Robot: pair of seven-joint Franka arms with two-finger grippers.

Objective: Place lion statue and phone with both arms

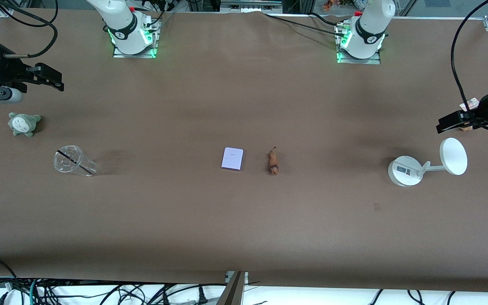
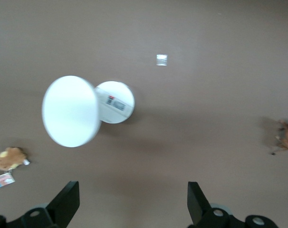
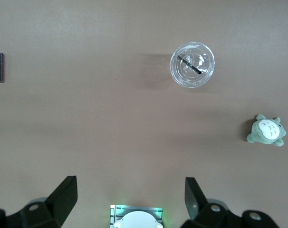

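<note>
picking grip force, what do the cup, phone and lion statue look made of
Cup: clear thin plastic, see-through walls.
Phone: smooth hard slab, pale lavender face, likely plastic or glass.
Lion statue: hard-looking brown-orange figurine, maybe resin or plastic; too small to tell.

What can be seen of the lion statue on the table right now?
The lion statue is a tiny, long, brown-orange animal figure with a thin dark tail at the end pointing toward the robots' bases. It looks hard and molded. It rests on the brown table near the middle, beside the phone, apart from it, toward the left arm's end. Nothing touches it but the table. The left wrist view catches much of its body and its tail.
</note>
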